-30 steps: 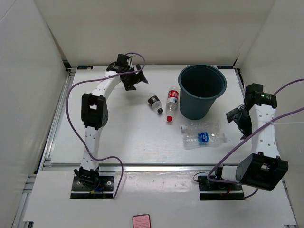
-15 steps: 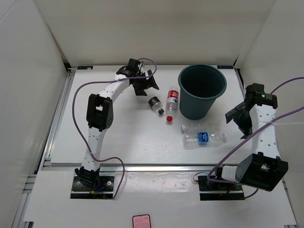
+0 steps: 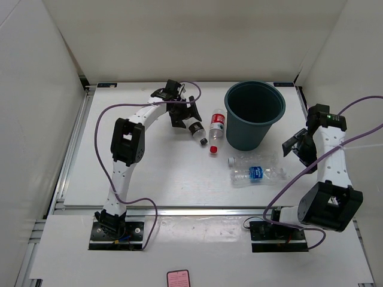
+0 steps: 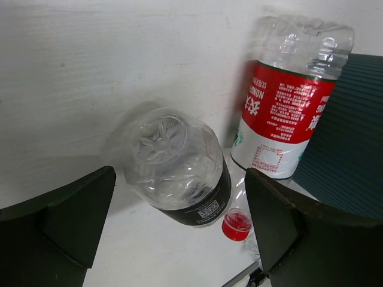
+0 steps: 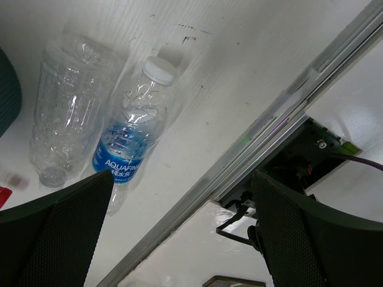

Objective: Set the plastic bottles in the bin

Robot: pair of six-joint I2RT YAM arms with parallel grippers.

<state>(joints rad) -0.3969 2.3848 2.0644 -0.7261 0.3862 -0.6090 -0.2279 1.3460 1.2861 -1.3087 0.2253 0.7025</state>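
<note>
The left gripper [image 4: 179, 197] holds its jaws spread wide over the black-label bottle [image 4: 179, 173], which lies on the worktop [image 3: 149, 167] near the bin [image 3: 251, 136]. When the jaws close, its round body may slip out and knock the red-label bottle [image 4: 281, 119].

The top camera looks down on the whole table [image 3: 149, 173] from behind the arms, and each close-in wrist camera shares a bottle with it: the black-label bottle [image 4: 179, 170] just ahead of the left gripper [image 3: 187, 117], the blue-label bottle [image 5: 134, 134] ahead of the right gripper [image 3: 297, 148].

bin [image 3: 251, 139] dark teal-grey. black-label bottle [image 4: 179, 173]: black cap, rest clear. red-label bottle [image 4: 287, 113]: white print, red cap. blue-label bottle [image 5: 128, 149]: white cap. plain bottle [image 5: 69, 107]: all clear. table [image 3: 149, 173] white, cables [image 3: 98, 128] purple.
</note>
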